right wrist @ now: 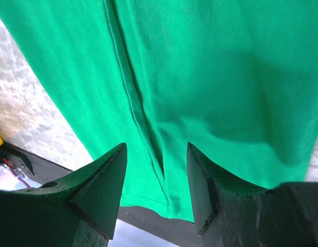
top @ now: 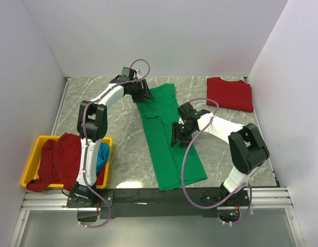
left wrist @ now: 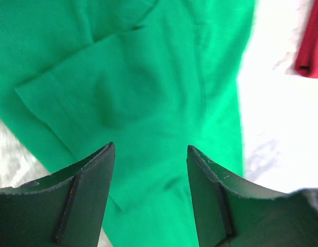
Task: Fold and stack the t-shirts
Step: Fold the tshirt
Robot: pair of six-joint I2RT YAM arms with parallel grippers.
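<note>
A bright green t-shirt (top: 166, 136) lies folded into a long strip down the middle of the table. It fills the left wrist view (left wrist: 148, 82) and the right wrist view (right wrist: 210, 67). My left gripper (top: 144, 94) is open just above the shirt's far left end, near a folded sleeve. My right gripper (top: 175, 140) is open over the shirt's right side at mid length, holding nothing. A red t-shirt (top: 230, 93) lies folded at the far right; its edge shows in the left wrist view (left wrist: 311, 46). Dark red (top: 58, 159) and blue (top: 102, 157) shirts sit in the bin.
A yellow plastic bin (top: 33, 149) stands at the near left with shirts spilling over it. The green shirt's near end reaches the table's dark front edge (top: 148, 194). White walls close in the table on the left, back and right.
</note>
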